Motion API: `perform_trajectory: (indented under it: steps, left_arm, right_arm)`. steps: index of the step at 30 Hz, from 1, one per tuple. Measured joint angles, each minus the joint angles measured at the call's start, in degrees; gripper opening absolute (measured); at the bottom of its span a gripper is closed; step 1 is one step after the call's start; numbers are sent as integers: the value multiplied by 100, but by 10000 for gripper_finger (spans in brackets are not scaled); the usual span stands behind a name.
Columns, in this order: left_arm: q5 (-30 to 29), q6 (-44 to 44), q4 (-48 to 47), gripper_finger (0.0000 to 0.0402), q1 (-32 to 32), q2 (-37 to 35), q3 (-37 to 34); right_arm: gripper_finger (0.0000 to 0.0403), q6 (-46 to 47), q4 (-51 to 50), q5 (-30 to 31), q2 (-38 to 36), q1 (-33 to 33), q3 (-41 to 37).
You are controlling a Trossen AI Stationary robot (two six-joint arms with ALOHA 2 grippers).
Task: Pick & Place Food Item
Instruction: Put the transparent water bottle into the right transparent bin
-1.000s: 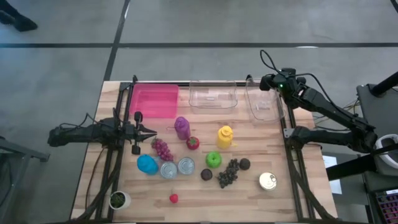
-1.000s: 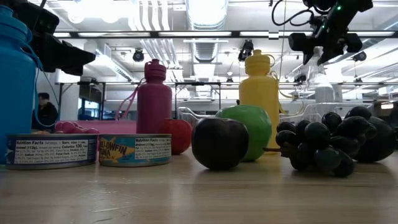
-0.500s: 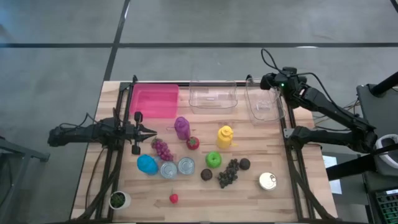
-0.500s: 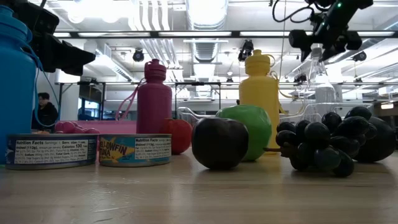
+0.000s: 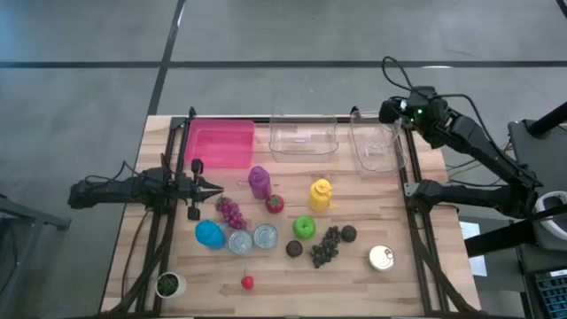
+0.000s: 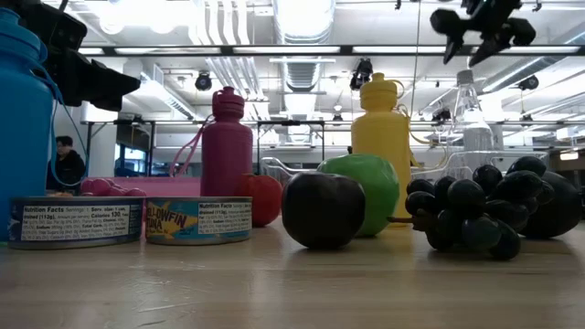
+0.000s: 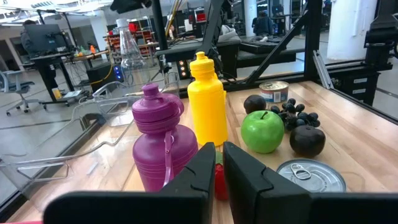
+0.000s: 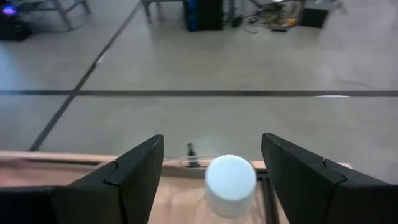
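Note:
A clear plastic bottle (image 6: 473,114) with a white cap (image 8: 230,178) stands upright in the right clear bin (image 5: 359,133) at the table's far right. My right gripper (image 6: 475,41) hangs open above the cap, one finger to each side, touching nothing. A green apple (image 5: 304,227), purple grapes (image 5: 231,212), dark grapes (image 5: 325,246), a dark plum (image 5: 294,249) and a red fruit (image 5: 275,203) rest on the table's middle. My left gripper (image 5: 217,187) waits shut and level at the left, pointing at the purple bottle (image 7: 163,146).
A pink bin (image 5: 219,144) and a second clear bin (image 5: 304,137) line the far edge. A yellow bottle (image 5: 320,195), a blue bottle (image 5: 210,234), three cans (image 5: 266,236) (image 5: 240,242) (image 5: 382,258) and a small pot (image 5: 167,284) also stand on the table.
My right gripper has gone up and a little toward the table's right edge, from around the clear bottle's neck to above its cap. The bottle has stayed upright in the bin.

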Motion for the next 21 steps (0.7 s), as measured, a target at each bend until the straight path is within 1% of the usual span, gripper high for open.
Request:
perform_trajectory:
  steps: [4, 6, 15, 21]
  left_arm:
    - [0, 0, -1, 36, 2, -2, 0]
    - [0, 0, -1, 36, 0, 0, -1]
    - [0, 0, -1, 36, 2, 0, -1]
    - [0, 0, -1, 36, 1, 0, 0]
  right_arm:
    - [255, -235, -268, -595, -2, 33, 325]
    - [251, -344, -364, -756, 0, 103, 383]
    - [234, -829, -462, -831, 0, 638, 280]
    - [226, -910, -462, -831, 0, 1093, 239]
